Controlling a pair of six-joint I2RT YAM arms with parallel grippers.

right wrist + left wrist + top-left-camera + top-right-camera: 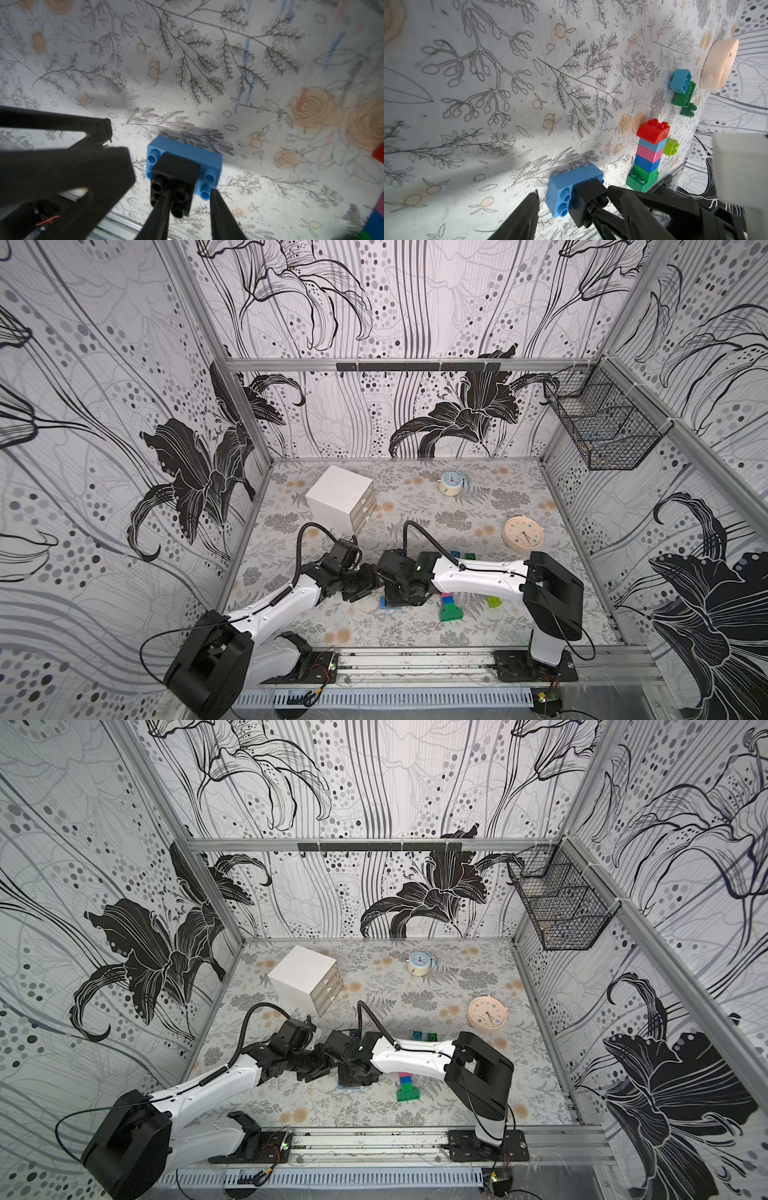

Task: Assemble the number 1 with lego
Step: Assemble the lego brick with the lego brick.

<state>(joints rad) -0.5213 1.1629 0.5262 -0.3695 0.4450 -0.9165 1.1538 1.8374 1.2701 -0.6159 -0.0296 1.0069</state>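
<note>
Black lily wallpaper lines the walls around a worktop [519, 497] covered in a grey leaf-and-rose print. Near the middle of its front edge lies an oblong blue brick [187, 153], studs up, with a black brick [176, 170] seated on its middle.

The right pincer [190, 190] comes down over this pair with its jaws narrowly apart. One finger crosses the black brick's studded top and the other stands beside the blue brick's free studs. It grips nothing yet.

The left pincer [119, 146] points at the blue brick's end with its jaws apart and nothing between them. One finger [527, 214] is just beside that end, with a sliver of worktop showing between.

Toward the right edge from the pair is a stack [648, 158] with a green base, then blue, pink and light blue bricks and a red cap. A lime brick [671, 146] sits close by it. Farther back, a light blue brick [680, 80] sits against dark green bricks [684, 97], near a peach clock [523, 533].

A white drawer chest [340, 497] stands toward the back left corner, and a small blue clock [451, 483] sits by the back edge.
</note>
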